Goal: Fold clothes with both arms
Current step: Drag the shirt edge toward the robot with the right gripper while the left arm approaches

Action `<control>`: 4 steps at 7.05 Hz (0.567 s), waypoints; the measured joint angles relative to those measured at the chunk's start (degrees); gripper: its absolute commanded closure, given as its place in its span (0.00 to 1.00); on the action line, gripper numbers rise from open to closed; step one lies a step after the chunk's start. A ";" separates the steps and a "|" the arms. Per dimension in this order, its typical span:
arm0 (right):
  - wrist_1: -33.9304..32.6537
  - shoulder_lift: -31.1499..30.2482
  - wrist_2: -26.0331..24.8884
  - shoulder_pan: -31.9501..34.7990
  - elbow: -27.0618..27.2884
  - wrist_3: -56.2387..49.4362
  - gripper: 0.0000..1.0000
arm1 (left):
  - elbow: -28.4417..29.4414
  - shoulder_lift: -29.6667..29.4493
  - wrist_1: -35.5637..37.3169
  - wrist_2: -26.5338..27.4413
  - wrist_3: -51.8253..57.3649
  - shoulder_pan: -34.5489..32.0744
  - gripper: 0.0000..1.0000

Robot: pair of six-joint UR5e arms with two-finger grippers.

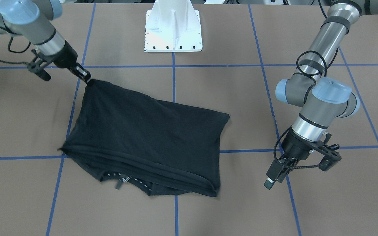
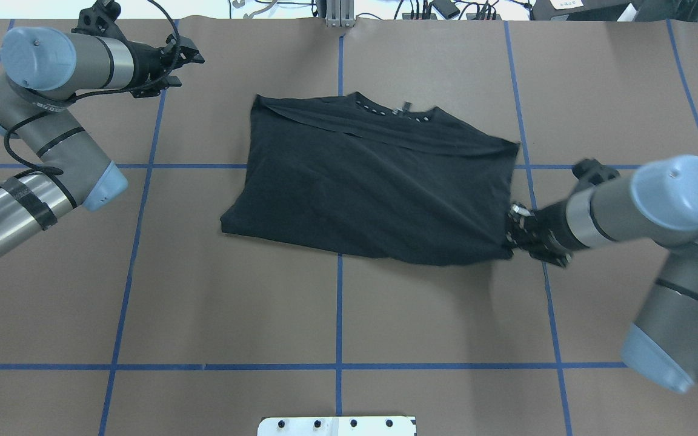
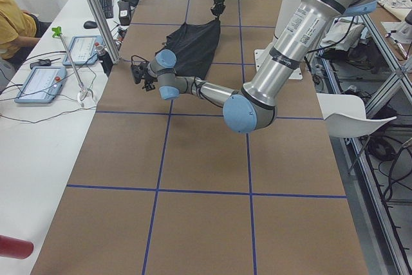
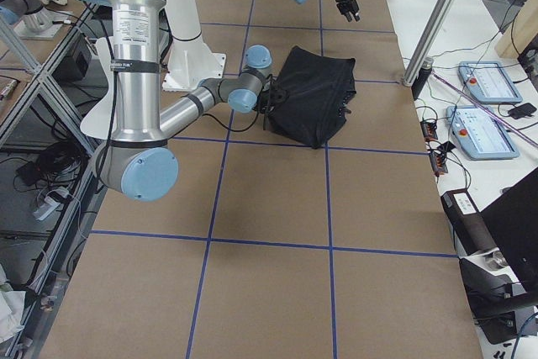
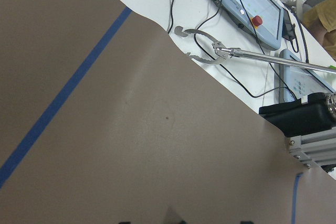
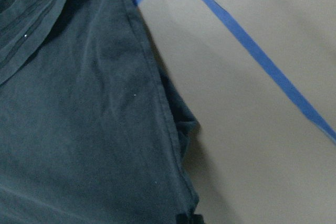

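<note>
The black T-shirt (image 1: 143, 137) (image 2: 373, 181) lies folded over in the middle of the brown table, its collar (image 2: 397, 112) on the far side from the robot's base. My right gripper (image 1: 88, 81) (image 2: 511, 233) is shut on the shirt's near corner and holds it slightly lifted. The right wrist view shows the hem (image 6: 157, 103) running down to the pinch. My left gripper (image 1: 272, 178) (image 2: 194, 53) hangs open and empty over bare table, well away from the shirt. The chest graphic is hidden.
The white mounting base (image 1: 173, 29) (image 2: 337, 426) stands at the robot's edge. Blue tape lines (image 2: 340, 303) grid the table. Beyond the far edge sit control pendants (image 5: 247, 3) and a grabber tool (image 5: 210, 51). A person (image 3: 16, 24) sits there.
</note>
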 measured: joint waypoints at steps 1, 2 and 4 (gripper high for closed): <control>0.04 -1.29 2.98 -4.91 2.75 4.44 0.54 | -0.91 -0.05 0.85 -0.21 -0.01 0.11 0.24; 0.06 -1.00 4.18 -10.48 4.77 10.11 0.01 | -1.91 -0.11 1.60 -0.97 -0.03 0.30 0.24; 0.04 0.41 4.35 -18.34 5.75 16.46 0.00 | -4.80 -0.13 3.31 -5.30 -0.97 0.61 0.24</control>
